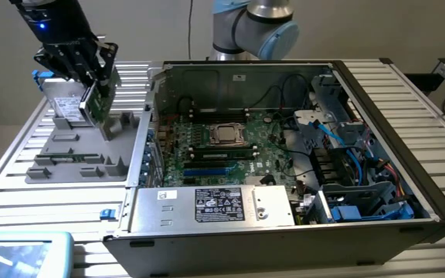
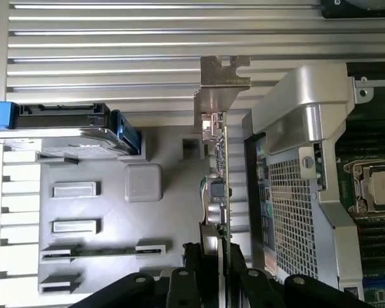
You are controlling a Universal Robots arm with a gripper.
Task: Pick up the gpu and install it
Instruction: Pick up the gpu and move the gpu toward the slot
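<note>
Gripper (image 1: 97, 87) fingers closed on the graphics card (image 1: 99, 103), clamping its edge. Card held upright over the gray tray (image 1: 76, 159), silver bracket (image 2: 223, 72) at the end away from the fingers. Boxy drive (image 1: 66, 110) stands just beside it in the tray. Open computer case (image 1: 207, 72) is near, on the exterior view's right, its side wall between card and motherboard (image 1: 222, 147).

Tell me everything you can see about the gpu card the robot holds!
The gpu is a thin flat card, seen edge-on in the wrist view. Its green board carries small parts, and a silver metal bracket caps the end away from the tool. The tool pinches its other end, holding it roughly upright over the grey tray, beside the open computer case. Whether it touches the tray, I cannot tell.
</note>
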